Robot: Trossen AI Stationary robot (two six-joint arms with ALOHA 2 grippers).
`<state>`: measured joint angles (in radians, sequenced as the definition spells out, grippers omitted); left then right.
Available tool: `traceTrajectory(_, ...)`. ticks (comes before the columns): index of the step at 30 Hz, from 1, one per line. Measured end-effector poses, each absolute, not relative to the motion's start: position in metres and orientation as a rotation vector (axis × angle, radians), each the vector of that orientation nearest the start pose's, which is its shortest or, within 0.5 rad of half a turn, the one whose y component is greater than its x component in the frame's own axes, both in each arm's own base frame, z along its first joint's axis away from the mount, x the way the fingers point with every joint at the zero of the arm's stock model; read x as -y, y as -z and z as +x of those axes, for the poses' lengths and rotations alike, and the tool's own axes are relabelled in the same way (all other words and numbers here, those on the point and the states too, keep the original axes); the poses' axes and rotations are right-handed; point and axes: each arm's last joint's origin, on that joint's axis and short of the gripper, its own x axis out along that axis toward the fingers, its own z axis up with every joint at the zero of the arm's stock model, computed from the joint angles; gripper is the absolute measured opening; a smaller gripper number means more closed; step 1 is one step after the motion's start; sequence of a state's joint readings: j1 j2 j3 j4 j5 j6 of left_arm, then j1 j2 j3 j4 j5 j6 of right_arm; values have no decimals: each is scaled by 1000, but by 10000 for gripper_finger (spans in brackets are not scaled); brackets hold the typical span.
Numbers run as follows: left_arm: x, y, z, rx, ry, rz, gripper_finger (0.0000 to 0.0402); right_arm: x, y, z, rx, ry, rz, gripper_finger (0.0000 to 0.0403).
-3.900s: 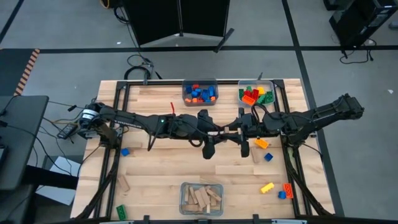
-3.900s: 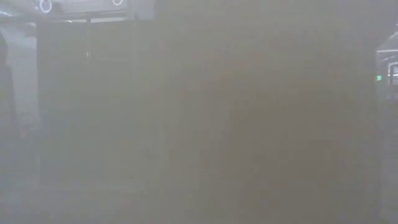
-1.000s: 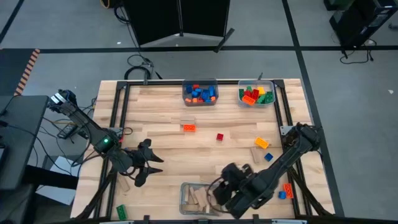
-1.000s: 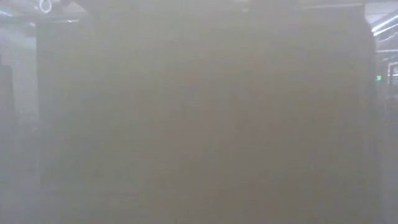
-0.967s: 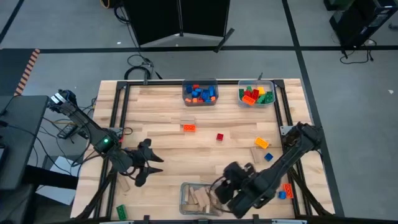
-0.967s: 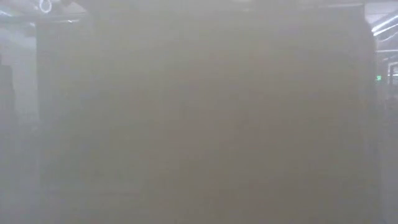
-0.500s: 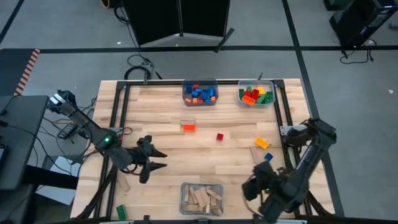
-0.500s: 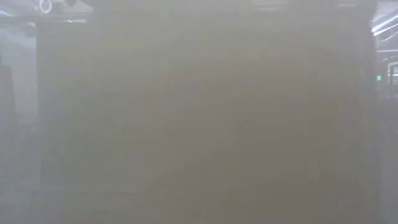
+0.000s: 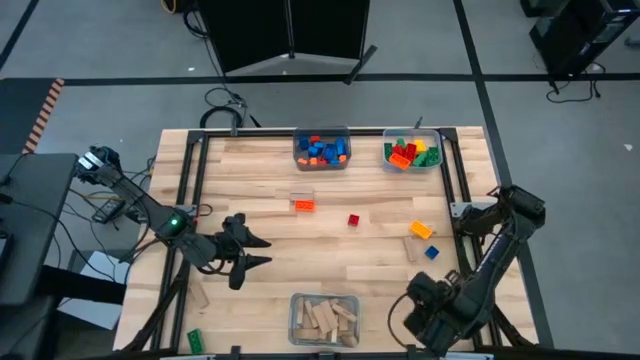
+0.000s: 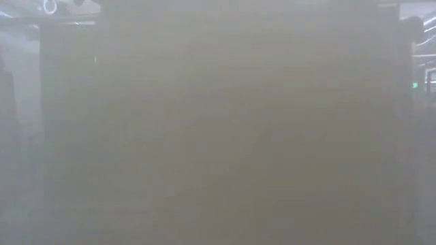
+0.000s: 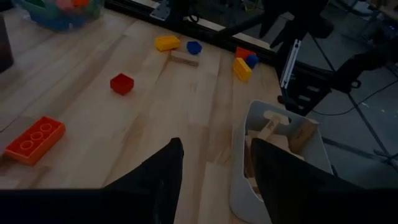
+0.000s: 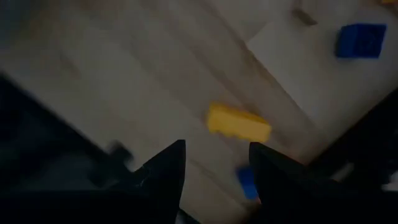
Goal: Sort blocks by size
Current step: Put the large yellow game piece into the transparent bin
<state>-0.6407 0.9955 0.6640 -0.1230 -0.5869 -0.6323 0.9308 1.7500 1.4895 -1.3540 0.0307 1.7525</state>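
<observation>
Blocks lie scattered on the bench (image 9: 250, 205): an orange brick (image 9: 304, 205) and a small red cube (image 9: 353, 220) near the middle, a tan wooden piece (image 9: 412, 249), an orange-yellow brick (image 9: 421, 230) and a blue cube (image 9: 432, 252) toward the right edge, and a green brick (image 9: 195, 341) at the near left corner. Three clear bins hold sorted pieces: two at the far edge (image 9: 321, 149) (image 9: 412, 152), one with wooden blocks (image 9: 324, 318) at the near edge.

The right tool (image 12: 214, 171) hangs over the near right corner, fingers parted with nothing between them. In its wrist view a yellow brick (image 12: 239, 124) lies just ahead of the fingertips, its long axis running across the gap, with a blue piece (image 12: 247, 182) just beside it. By my reading, that brick is the right arm's nearest target, and the wrist may need turning to close across the short side.

The left tool (image 9: 246, 254) waits over the left part of the bench, fingers apart and empty, pointing toward the middle.
</observation>
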Motion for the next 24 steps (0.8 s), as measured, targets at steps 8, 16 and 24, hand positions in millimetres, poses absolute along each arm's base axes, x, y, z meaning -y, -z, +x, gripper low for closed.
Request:
traceTrajectory(8,113,-262,178,-366,-72,-362,195,-251,-261,182,-1680,359,268,190)
traceTrajectory(16,113,-266,179,-324,-72,-390,195,-253,-243,183,-1636,35,24,187)
traceTrajectory(24,113,-271,181,-255,-113,-422,195,-238,-212,172,-1593,-104,-9,174)
